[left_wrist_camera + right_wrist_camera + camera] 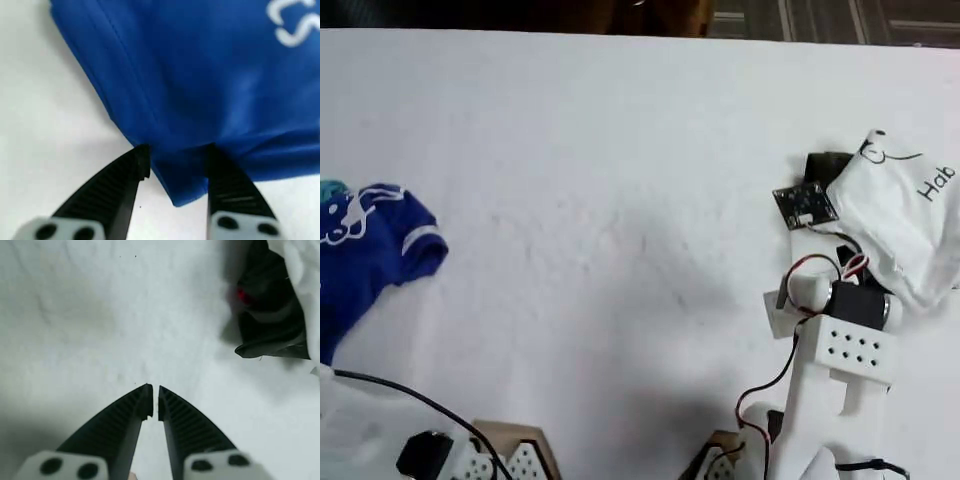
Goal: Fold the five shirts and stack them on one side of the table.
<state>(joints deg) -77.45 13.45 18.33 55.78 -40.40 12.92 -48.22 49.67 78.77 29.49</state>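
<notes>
A blue shirt with white print lies rumpled at the table's left edge. In the left wrist view my left gripper is open just above the table, its two fingers straddling a corner of the blue shirt. A white shirt is heaped at the right edge, with a black shirt partly under it. My right arm stands just in front of that heap. My right gripper is shut on nothing over bare table, with the black shirt and white shirt off to one side.
A white cloth covers the table, and its wide middle is bare. The arm bases and a black cable sit along the front edge. The table's far edge meets a dark background.
</notes>
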